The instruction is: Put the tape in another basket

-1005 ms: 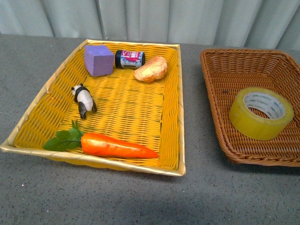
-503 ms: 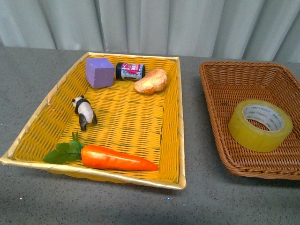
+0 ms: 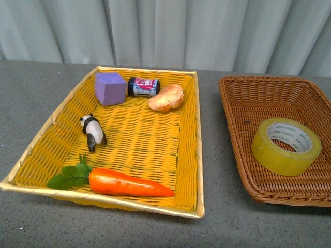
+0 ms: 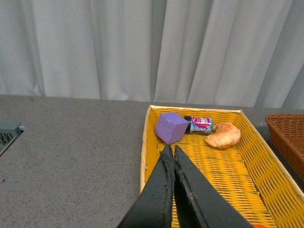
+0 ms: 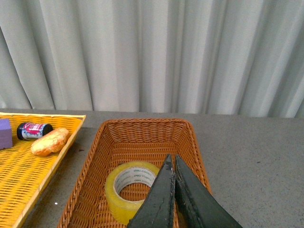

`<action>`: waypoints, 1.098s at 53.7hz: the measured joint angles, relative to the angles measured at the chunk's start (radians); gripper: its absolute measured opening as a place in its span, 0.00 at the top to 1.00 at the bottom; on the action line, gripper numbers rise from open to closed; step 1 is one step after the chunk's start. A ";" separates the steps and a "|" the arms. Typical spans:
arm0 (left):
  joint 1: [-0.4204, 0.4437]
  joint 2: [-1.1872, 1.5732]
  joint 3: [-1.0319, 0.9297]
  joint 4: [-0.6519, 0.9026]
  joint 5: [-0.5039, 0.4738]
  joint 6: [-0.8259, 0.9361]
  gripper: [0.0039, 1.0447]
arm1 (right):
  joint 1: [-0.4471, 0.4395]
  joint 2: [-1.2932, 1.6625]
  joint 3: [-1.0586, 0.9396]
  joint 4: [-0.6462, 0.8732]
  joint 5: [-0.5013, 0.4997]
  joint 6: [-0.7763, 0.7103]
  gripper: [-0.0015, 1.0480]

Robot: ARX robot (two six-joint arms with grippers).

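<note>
Tape: translucent yellow, white printed core. Basket: dark brown wicker weave. Second basket: bright yellow weave, pale rim. Cube: purple. Panda figure: black and white. Carrot: orange, green leaves. Curtain: pale grey-green.

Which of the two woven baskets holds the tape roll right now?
The dark brown wicker basket on the right holds the yellowish packing tape roll; the bright yellow woven basket holds only toys and food items.

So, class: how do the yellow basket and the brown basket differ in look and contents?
The yellow basket is bright with a pale rim; the brown basket is dark wicker. The yellow one holds several items, among them a carrot and a purple block; the brown one holds only the tape. Both are woven rectangular trays.
</note>
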 joint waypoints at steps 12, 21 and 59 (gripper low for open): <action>0.000 -0.093 0.000 -0.090 0.000 0.000 0.96 | 0.000 -0.108 0.000 -0.103 0.000 0.000 0.99; 0.000 -0.169 0.000 -0.165 0.000 0.000 0.96 | 0.000 -0.196 0.000 -0.189 0.000 0.000 0.99; 0.000 -0.408 0.000 -0.412 0.000 0.000 0.96 | 0.000 -0.479 0.000 -0.478 -0.003 0.000 0.99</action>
